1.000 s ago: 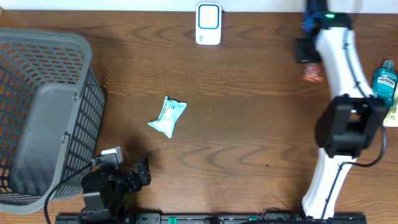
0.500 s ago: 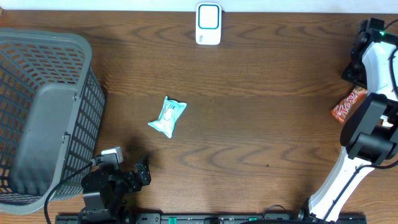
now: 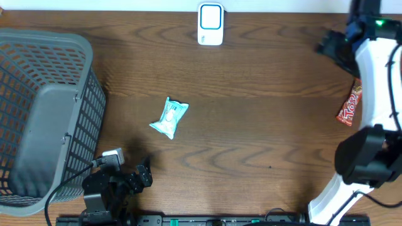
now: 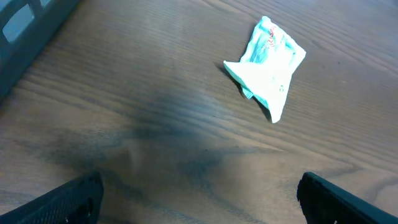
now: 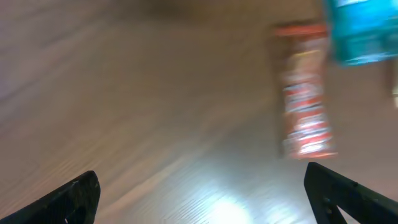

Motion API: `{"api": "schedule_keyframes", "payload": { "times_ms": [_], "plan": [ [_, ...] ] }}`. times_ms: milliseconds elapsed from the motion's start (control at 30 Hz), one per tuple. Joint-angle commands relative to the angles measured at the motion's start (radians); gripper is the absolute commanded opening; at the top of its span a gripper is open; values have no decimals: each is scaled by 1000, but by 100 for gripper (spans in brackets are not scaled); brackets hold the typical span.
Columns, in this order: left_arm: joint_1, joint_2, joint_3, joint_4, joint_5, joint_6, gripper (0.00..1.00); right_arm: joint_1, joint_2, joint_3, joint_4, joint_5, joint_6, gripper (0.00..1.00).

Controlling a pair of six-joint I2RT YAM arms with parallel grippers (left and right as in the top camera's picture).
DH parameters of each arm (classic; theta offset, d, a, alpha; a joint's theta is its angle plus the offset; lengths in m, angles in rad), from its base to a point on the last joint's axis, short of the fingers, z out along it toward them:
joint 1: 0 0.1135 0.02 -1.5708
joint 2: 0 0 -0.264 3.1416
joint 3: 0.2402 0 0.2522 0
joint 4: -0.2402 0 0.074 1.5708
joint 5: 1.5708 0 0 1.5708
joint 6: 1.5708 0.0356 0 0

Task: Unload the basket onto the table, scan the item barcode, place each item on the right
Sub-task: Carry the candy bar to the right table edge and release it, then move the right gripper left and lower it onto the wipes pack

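A white and blue barcode scanner (image 3: 210,24) stands at the table's far edge. A red candy bar (image 3: 349,105) lies flat on the wood at the right, apart from my right gripper (image 3: 333,48), which hovers further back. In the right wrist view the bar (image 5: 305,93) shows blurred ahead of the open, empty right gripper (image 5: 208,199). A teal wipes packet (image 3: 169,117) lies mid-table. My left gripper (image 3: 142,176) rests near the front edge; in the left wrist view it (image 4: 199,199) stands open and empty, with the packet (image 4: 267,62) ahead and to the right.
A grey mesh basket (image 3: 38,113) fills the left side of the table, its wall (image 4: 25,18) at the corner of the left wrist view. A teal bottle (image 5: 364,31) lies beside the candy bar at the right edge.
My right gripper carried the red candy bar to the right side, opened and let it go on the table, then drew back toward the far edge. The left arm stayed still.
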Motion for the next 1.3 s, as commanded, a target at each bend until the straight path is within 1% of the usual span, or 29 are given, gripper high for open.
{"api": "schedule_keyframes", "payload": {
  "times_ms": [0,100,167,300,533,767,833,967,1000,1033,1067,1133,1200,1267],
  "plan": [
    [4,-3,-6,-69,0,-2,98,115,13,0,-8,-354,28,99],
    [4,-3,-6,-69,0,-2,98,208,17,-3,5,-422,28,99],
    [4,-3,-6,-69,0,-2,98,275,17,-3,4,-422,21,99],
    [4,-3,-6,-69,0,-2,98,397,17,-5,4,-416,-89,99],
    [4,-3,-6,-69,0,-2,98,586,17,-29,23,-332,-100,99],
    [4,-3,-6,-69,0,-2,98,746,21,-58,98,-124,-101,98],
    [4,-3,-6,-69,0,-2,98,792,23,-89,161,-68,-129,89],
    [4,-3,-6,-69,0,-2,98,859,23,-182,327,-49,-244,86],
    [4,-3,-6,-69,0,-2,98,875,23,-224,392,-39,-283,83],
    [4,-3,-6,-69,0,-2,98,886,23,-254,441,-23,-303,77],
    [4,-3,-6,-69,0,-2,98,897,23,-291,496,-1,-314,64],
    [4,-3,-6,-69,0,-2,98,909,23,-365,600,14,-314,57],
    [4,-3,-6,-69,0,-2,98,918,23,-427,684,-24,-315,48],
    [4,-3,-6,-69,0,-2,98,922,23,-467,745,-106,-362,45]
  ]
}}
